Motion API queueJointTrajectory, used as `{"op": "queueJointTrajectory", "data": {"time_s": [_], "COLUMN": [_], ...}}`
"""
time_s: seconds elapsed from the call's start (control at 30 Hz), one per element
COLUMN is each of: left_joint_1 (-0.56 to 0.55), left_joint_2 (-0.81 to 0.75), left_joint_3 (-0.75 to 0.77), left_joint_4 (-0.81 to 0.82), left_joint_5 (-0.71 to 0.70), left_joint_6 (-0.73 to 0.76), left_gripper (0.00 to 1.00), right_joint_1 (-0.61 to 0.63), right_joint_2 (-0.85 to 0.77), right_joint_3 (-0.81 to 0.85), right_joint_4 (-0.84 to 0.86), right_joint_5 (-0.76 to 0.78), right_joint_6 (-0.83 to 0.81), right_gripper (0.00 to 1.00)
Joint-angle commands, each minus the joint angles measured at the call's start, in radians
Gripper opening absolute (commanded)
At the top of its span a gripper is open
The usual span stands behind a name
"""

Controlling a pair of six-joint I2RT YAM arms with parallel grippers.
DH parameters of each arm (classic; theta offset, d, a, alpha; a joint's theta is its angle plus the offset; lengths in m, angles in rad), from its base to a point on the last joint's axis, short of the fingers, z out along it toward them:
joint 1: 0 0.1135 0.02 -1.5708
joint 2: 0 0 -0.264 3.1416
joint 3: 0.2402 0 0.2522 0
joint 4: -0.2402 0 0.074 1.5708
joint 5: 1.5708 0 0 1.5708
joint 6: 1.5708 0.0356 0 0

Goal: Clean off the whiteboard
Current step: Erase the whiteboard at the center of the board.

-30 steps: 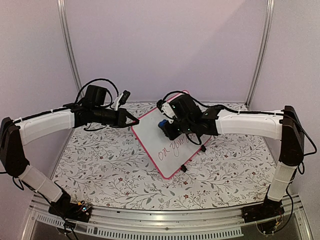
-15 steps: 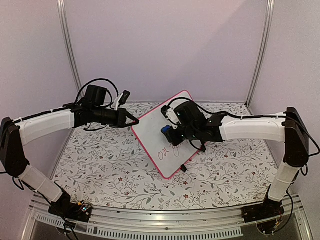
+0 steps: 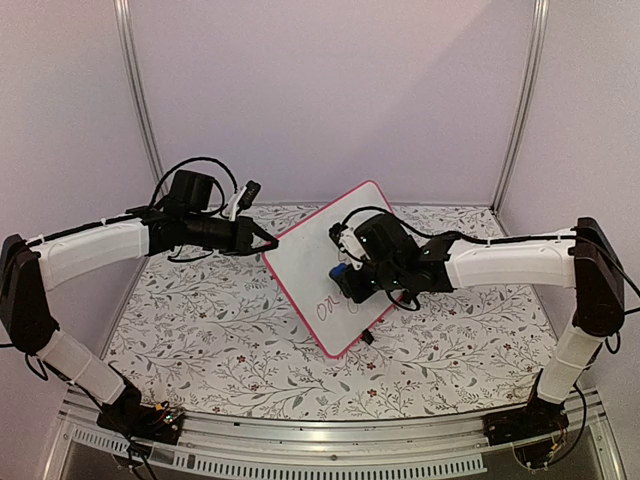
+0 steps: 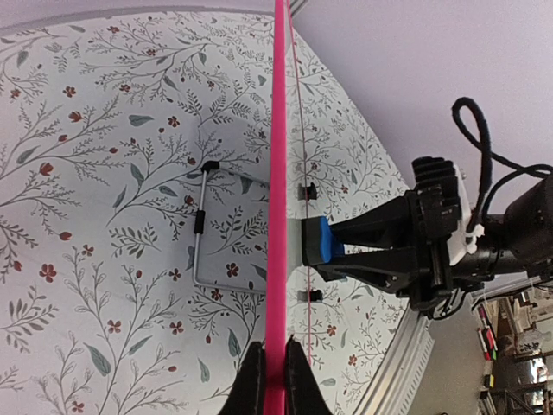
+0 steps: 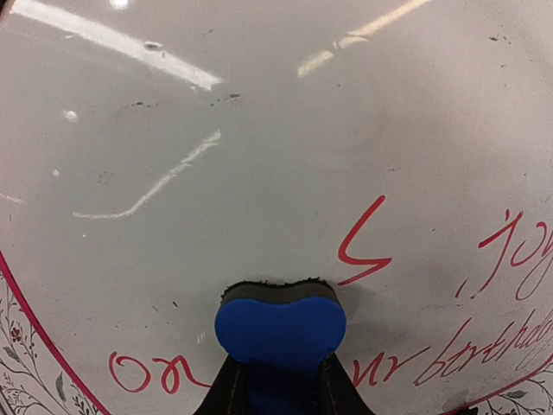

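Note:
The whiteboard (image 3: pixel 303 262), pink-framed, stands tilted up off the table. My left gripper (image 3: pixel 270 243) is shut on its left edge; the left wrist view shows the pink frame (image 4: pixel 279 173) edge-on, pinched between the jaws of that gripper (image 4: pixel 275 380). My right gripper (image 3: pixel 352 280) is shut on a blue eraser (image 3: pixel 342 273) pressed flat against the board face. In the right wrist view the eraser (image 5: pixel 278 324) sits between my gripper's (image 5: pixel 276 393) jaws, just above red handwriting (image 5: pixel 363 246). The board's upper part (image 5: pixel 259 130) is wiped, with faint smears.
The floral tablecloth (image 3: pixel 200 330) covers the table. Two black clip feet (image 3: pixel 368 338) sit on the board's lower edge. A wire stand (image 4: pixel 200 225) shows behind the board. Purple walls enclose the back and sides, and a metal rail (image 3: pixel 330 440) runs along the near edge.
My right gripper has slid the eraser down and to the right across the board, towards the writing. The left gripper and the board have stayed put.

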Motion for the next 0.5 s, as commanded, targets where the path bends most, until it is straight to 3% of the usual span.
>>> {"op": "queueJointTrajectory", "data": {"time_s": [0.0,0.47], "left_joint_1": [-0.008,-0.008], "left_joint_2": [-0.025,-0.027], "left_joint_3": [-0.008,-0.008], "left_joint_4": [0.024,0.023], "left_joint_5": [0.033,0.031], "left_joint_6": [0.039,0.039], "left_gripper": [0.0,0.0], "right_joint_1": [-0.006,-0.009], "right_joint_2": [0.008,-0.012], "right_joint_3": [-0.043,0.055], "right_joint_4": [-0.106,-0.127], "right_joint_5": [-0.033,0.057], "right_joint_6": [0.019,-0.027], "right_gripper": [0.0,0.0]}}
